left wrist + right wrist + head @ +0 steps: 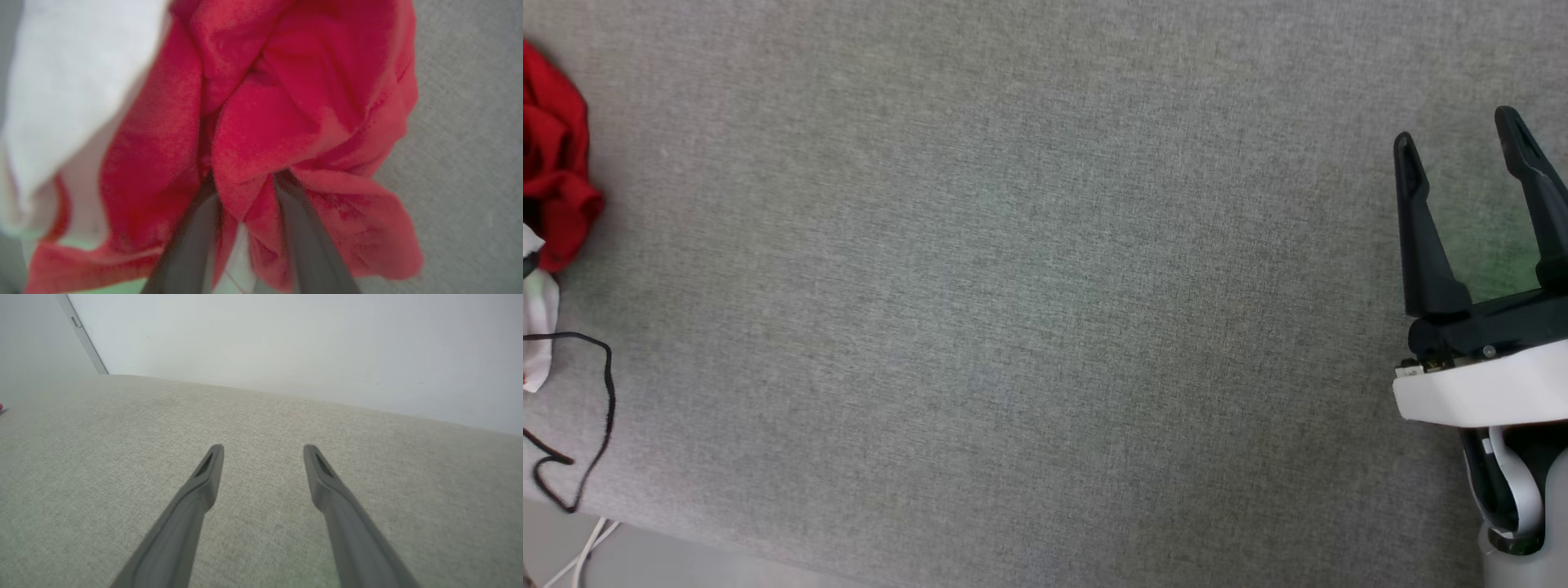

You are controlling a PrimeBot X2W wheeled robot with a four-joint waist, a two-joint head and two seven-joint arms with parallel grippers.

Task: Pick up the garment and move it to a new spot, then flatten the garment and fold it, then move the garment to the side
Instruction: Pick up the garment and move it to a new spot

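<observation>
Garment (556,163) heaped toward the left end of the counter (1013,286), back from the near edge and cut off by the head view's left border. Bright red cloth in deep, rumpled folds, with a white part touching it on the side closer to the near edge. Thin black cord (605,392) looped on the grey woven surface just beside that white part, trailing down to the near edge. Past that edge, pale floor (686,567) with white cables (584,551) lying on it.

Left end effector (245,179) pushed into the garment (265,122). Two dark fingers (192,245) standing apart, a fold of red cloth draped between them and covering both tips. Clenched on that fold or merely straddling it: cannot tell. White cloth to the left of the red in that wrist view, bare counter (470,143) to the right.

Right end effector (1455,131) released, over the right end of the counter, well apart from the garment. Fingers spread wide, nothing between them, tips pointing toward the far edge. From its own wrist view, right end effector (263,449) over bare grey weave, with the counter (122,437) running to a far edge that meets a plain pale wall (286,343).
</observation>
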